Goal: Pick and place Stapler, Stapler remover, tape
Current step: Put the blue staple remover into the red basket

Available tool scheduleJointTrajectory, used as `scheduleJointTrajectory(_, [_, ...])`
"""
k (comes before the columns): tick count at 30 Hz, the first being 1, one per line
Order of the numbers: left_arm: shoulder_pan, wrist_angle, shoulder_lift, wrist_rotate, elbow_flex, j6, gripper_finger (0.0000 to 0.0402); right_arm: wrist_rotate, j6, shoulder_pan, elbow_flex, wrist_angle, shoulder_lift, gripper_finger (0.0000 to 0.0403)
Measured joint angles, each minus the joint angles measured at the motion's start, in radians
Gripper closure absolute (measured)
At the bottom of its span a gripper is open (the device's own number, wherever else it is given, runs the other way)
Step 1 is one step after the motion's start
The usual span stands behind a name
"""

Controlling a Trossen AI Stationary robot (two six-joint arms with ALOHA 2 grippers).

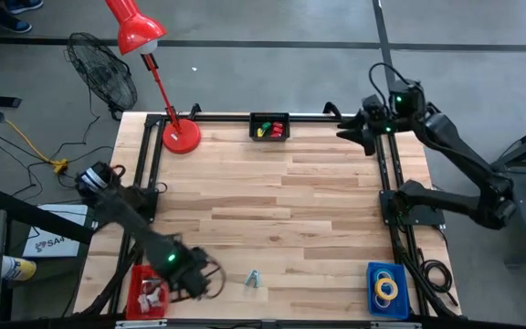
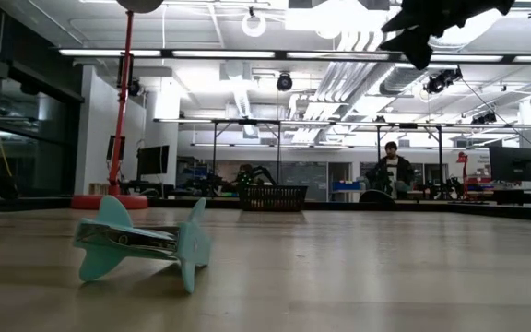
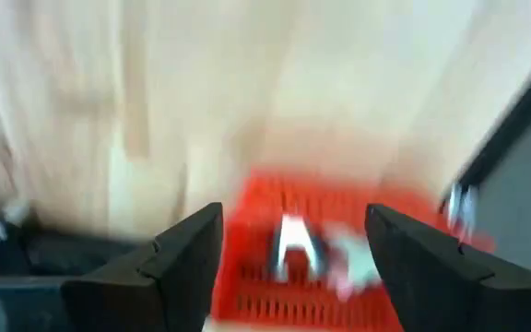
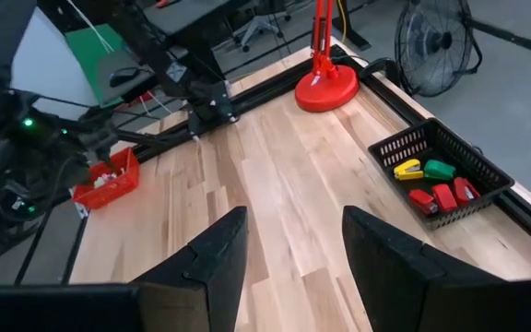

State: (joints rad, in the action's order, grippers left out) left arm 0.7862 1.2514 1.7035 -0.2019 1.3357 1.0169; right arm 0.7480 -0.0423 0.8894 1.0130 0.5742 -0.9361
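A pale blue staple remover (image 1: 253, 280) (image 2: 141, 242) lies on the wood near the table's front edge. Just left of it, my left gripper (image 1: 201, 278) (image 3: 293, 231) hangs open above the table, pointing steeply down. The red basket (image 1: 146, 292) (image 3: 339, 249) of pale staple removers shows blurred between its fingers. Staplers (image 1: 269, 129) (image 4: 436, 189), red, green and yellow, lie in a black basket (image 4: 404, 143) at the far edge. Yellow tape rolls (image 1: 388, 289) lie in a blue basket (image 1: 373, 272) at the near right. My right gripper (image 1: 352, 128) (image 4: 293, 231) is raised and open at the far right.
A red desk lamp stands on its base (image 1: 181, 137) (image 4: 325, 88) at the far left corner. Black rails (image 1: 386, 183) run along the table's left, right and far sides. A wide stretch of bare wood lies in the table's middle (image 1: 272, 201). A person sits in the room beyond (image 2: 392, 166).
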Motion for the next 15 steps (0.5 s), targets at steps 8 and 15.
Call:
scheduleJointTrajectory(8, [-0.202,-0.262,0.019,0.069,0.001,0.090,0.0142,0.000,0.042,0.000,0.000,0.080,0.082,0.0233])
scheduleJointTrajectory(15, [-0.304,-0.469,0.105,0.050,0.001,0.329,0.0130,0.002,0.042,0.000,0.000,0.103,0.143,0.0233])
